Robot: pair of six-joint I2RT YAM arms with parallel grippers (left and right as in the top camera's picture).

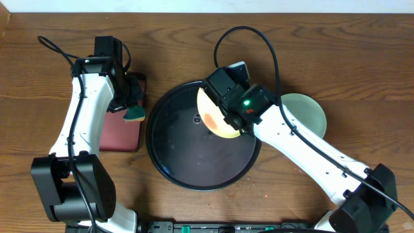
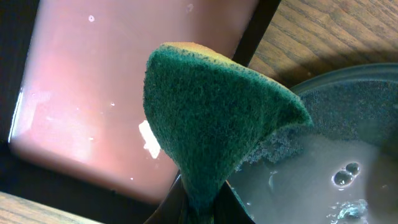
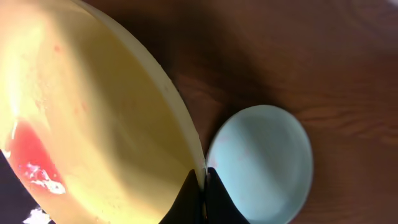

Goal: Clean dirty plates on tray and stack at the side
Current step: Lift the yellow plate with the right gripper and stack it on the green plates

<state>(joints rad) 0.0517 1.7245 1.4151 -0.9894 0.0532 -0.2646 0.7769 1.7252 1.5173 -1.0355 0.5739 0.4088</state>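
Yellow plate (image 3: pixel 93 124) showed a red smear at its 8 o'clock; right fingers (image 3: pixel 191 202) pinched its rim over the tray (image 1: pixel 162 162). Mint plate (image 1: pixel 309 113) sat at the tray's 2 o'clock. Left fingers (image 2: pixel 239 208) clamped a green sponge (image 2: pixel 211 112).

Table (image 1: pixel 362 77): brown wood, grain seen, matt. Black tray (image 1: pixel 187 169): glossy, smooth. Sponge (image 2: pixel 211 118): rough green fibre. Yellow plate (image 3: pixel 106 106): smooth, glossy.
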